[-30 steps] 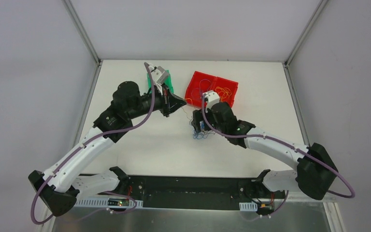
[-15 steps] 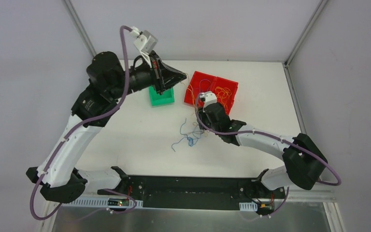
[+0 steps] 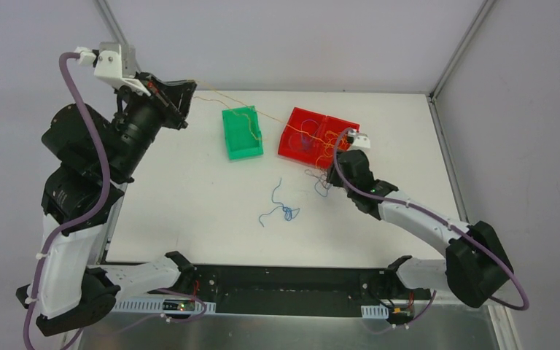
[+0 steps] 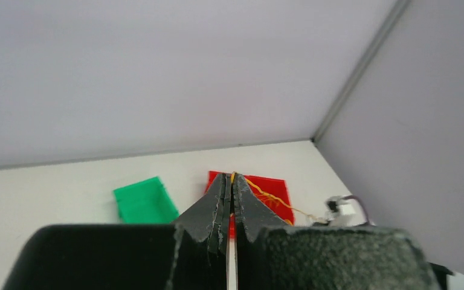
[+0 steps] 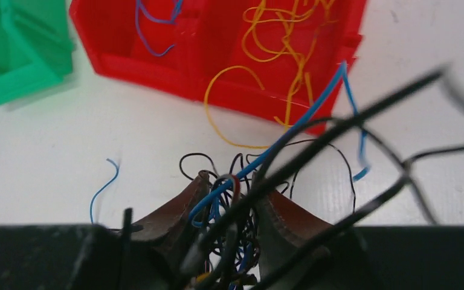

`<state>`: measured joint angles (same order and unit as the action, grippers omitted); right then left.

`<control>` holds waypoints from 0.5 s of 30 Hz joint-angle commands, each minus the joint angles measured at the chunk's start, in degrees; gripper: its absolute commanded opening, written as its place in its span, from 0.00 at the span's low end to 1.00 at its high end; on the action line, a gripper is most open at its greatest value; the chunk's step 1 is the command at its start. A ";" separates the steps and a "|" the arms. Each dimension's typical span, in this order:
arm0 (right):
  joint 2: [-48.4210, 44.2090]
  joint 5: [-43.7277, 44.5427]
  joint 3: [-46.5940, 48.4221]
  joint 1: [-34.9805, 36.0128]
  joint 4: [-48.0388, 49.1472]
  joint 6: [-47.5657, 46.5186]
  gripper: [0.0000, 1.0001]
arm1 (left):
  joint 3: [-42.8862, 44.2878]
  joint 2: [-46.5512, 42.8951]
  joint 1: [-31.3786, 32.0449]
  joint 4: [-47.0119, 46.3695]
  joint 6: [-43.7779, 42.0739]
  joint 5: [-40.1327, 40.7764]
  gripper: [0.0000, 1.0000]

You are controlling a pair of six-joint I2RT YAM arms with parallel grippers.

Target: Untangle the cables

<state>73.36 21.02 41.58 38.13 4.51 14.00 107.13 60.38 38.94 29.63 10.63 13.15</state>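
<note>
My left gripper [image 3: 188, 93] is raised high at the back left, shut on one end of a yellow-orange cable [image 3: 273, 118]. That cable runs taut over the green bin and the red bin down to the knot. In the left wrist view the cable [image 4: 266, 196] leaves the closed gripper [image 4: 232, 179] at its tip. My right gripper [image 3: 328, 171] is low over the table just in front of the red bin. It is part open around the knot of black and blue cables [image 5: 235, 208], which bulges between its fingers [image 5: 181, 205]. A loose blue cable [image 3: 281, 210] lies on the table.
A green bin [image 3: 242, 149] stands at the back middle. A red two-part bin [image 3: 289, 142] beside it holds blue cables [image 5: 151, 30] in one half and yellow-orange cables [image 5: 284, 36] in the other. The enclosure walls stand close behind.
My left arm has risen and swung back left, drawing the yellow-orange cable taut. The right gripper has partly closed around the knot and moved toward the red bin, leaving a blue strand behind.
</note>
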 commanded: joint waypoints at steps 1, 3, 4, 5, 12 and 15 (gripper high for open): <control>-4.32 4.58 -2.31 -4.78 -4.19 8.94 0.35 | -3.88 -4.32 -0.14 -1.85 -3.99 18.84 0.00; -5.64 4.85 -3.07 -7.01 -4.25 11.35 0.36 | -6.22 -5.43 -0.10 -2.99 -4.64 21.20 0.00; -6.09 5.46 -3.39 -8.22 -5.83 13.21 0.35 | -7.23 -5.90 -0.09 -3.43 -4.62 22.67 0.00; -6.40 5.93 -3.66 -10.37 -7.04 15.12 0.35 | -8.01 -6.22 -0.09 -4.01 -4.62 24.20 0.00; -9.47 0.70 -5.58 -19.00 -9.30 21.22 0.27 | -14.82 -8.26 -0.09 -9.61 -4.18 24.54 0.00; -13.44 -1.25 -7.61 -18.13 -5.85 18.91 0.26 | -16.03 -7.09 -0.09 -9.78 -3.80 16.50 0.00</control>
<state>65.65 22.98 35.51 18.96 -4.69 32.56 92.73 52.42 38.92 24.12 7.20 36.07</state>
